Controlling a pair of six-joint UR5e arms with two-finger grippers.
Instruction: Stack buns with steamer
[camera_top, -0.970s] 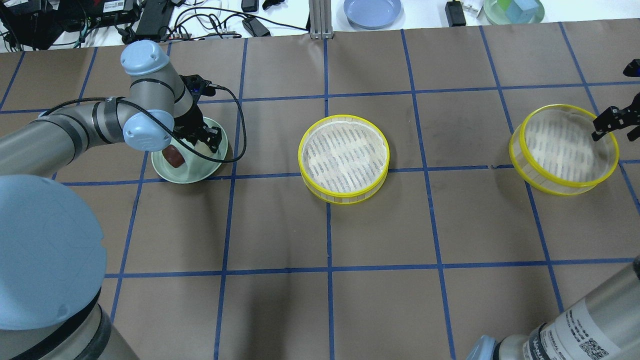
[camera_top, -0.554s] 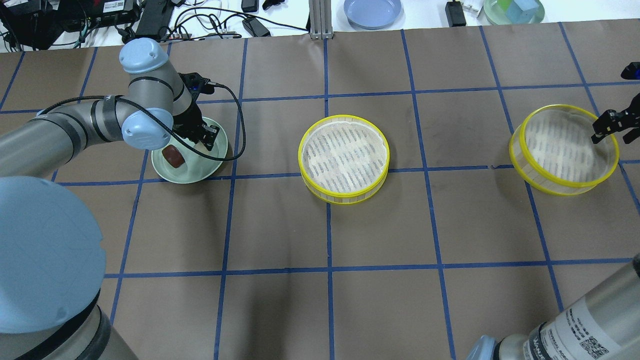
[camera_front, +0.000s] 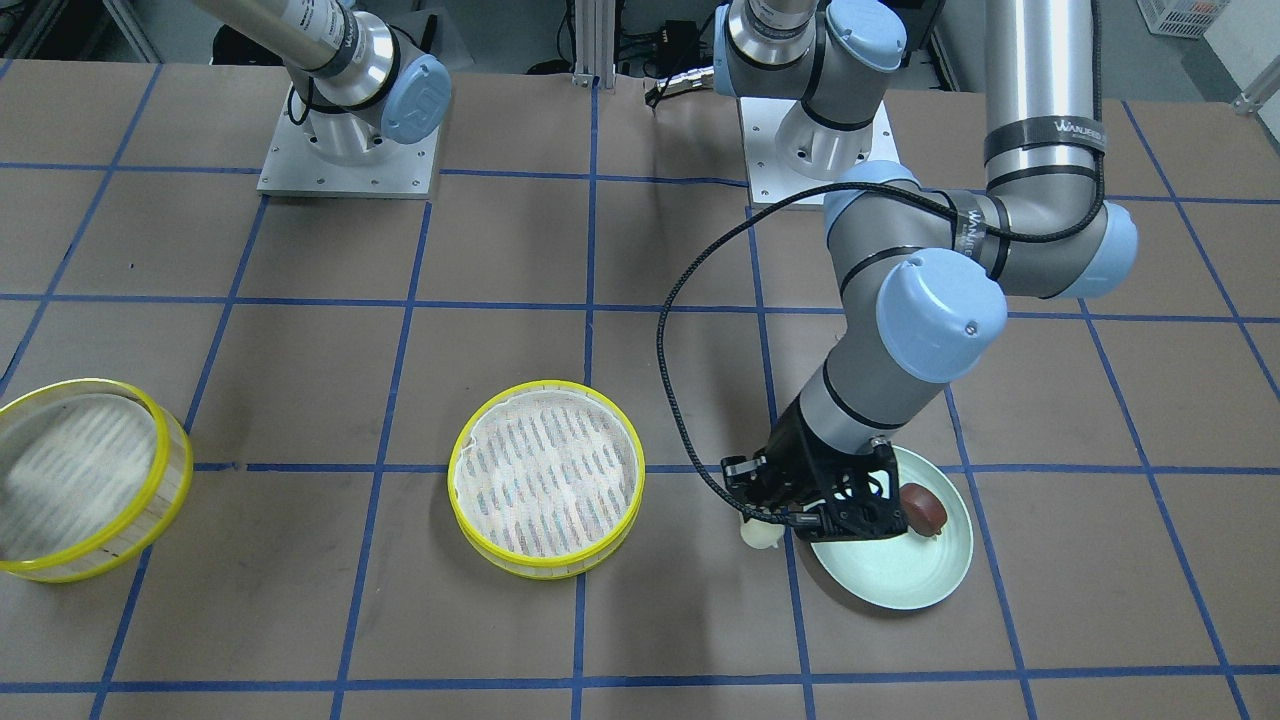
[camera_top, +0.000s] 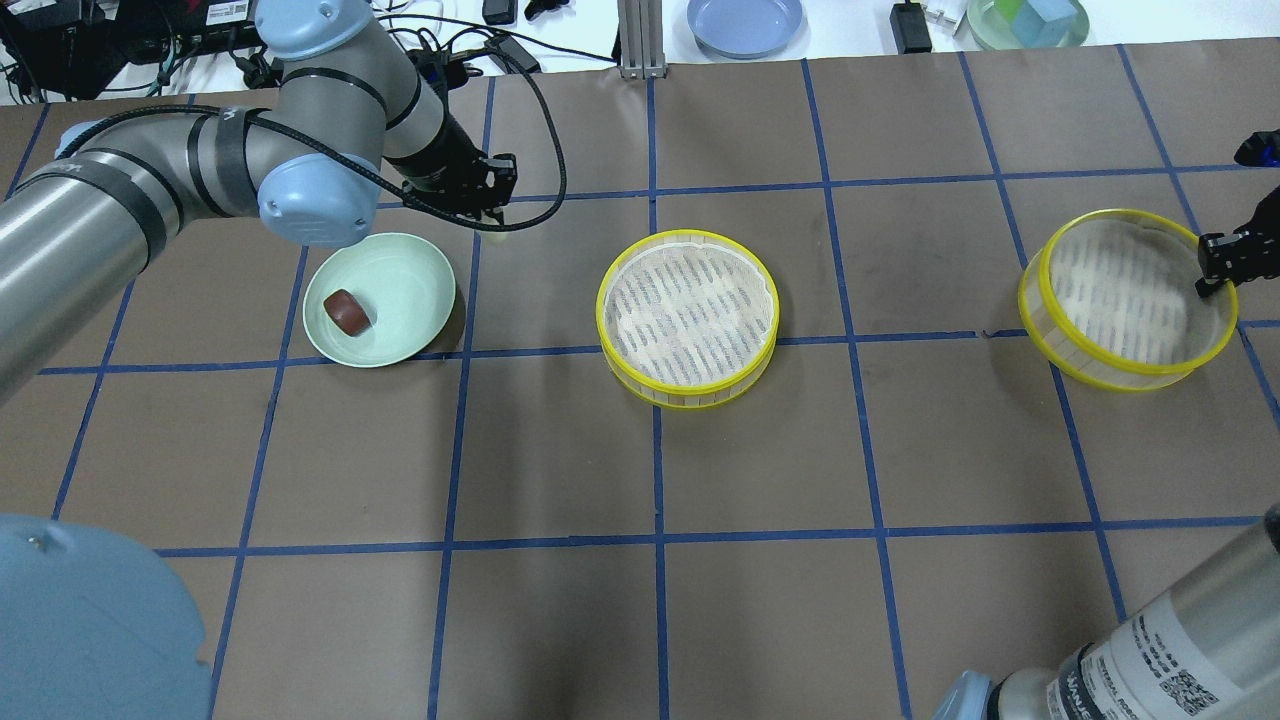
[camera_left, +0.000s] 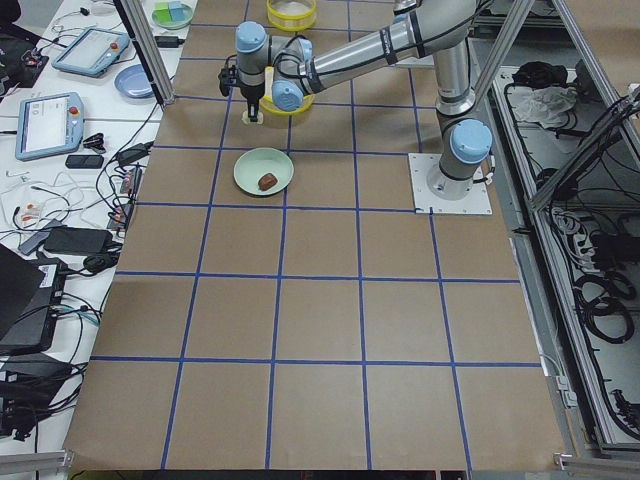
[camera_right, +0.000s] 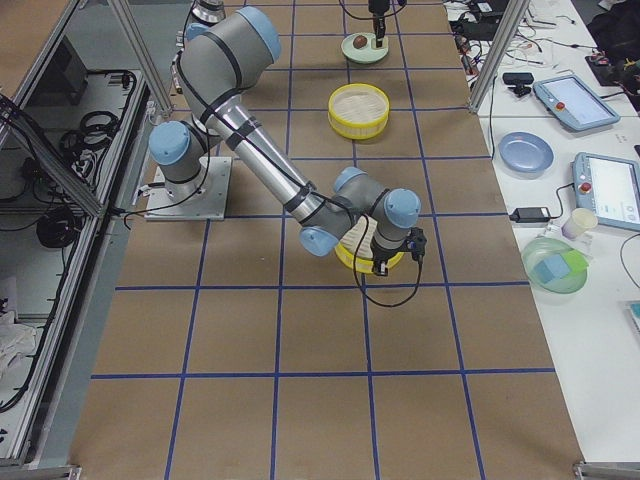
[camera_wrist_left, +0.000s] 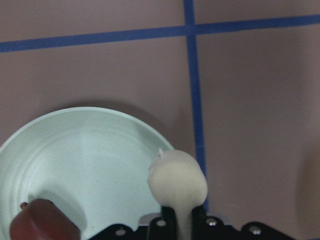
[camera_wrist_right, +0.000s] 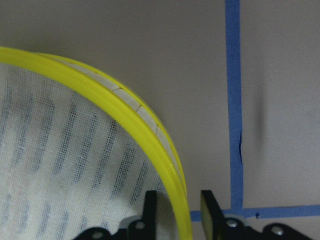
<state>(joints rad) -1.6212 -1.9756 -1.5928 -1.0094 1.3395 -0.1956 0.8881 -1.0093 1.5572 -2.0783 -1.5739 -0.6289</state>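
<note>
Yellow-rimmed round steamer tray with white mesh floor (camera_top: 688, 315) at table centre, taken as landmark; a second tray of the same make (camera_top: 1125, 290) well apart on the robot's right of it; pale green round plate (camera_top: 400, 290) well apart on its left. Left gripper (camera_top: 490, 215) pinches the pale cream-white oblong bun (camera_wrist_left: 177, 182), held aloft past the plate edge nearest the landmark; dark reddish-brown bun (camera_top: 347, 311) lies on the plate. Right gripper (camera_wrist_right: 178, 197) straddles the second tray's wall, jaws narrow, slim gaps either side, not yet clamped. Step in hand, as judged: carry the cream bun to the landmark; keep height over its rim; lower onto mid-mesh; release low; squeeze lightly, the bun looks soft.
</note>
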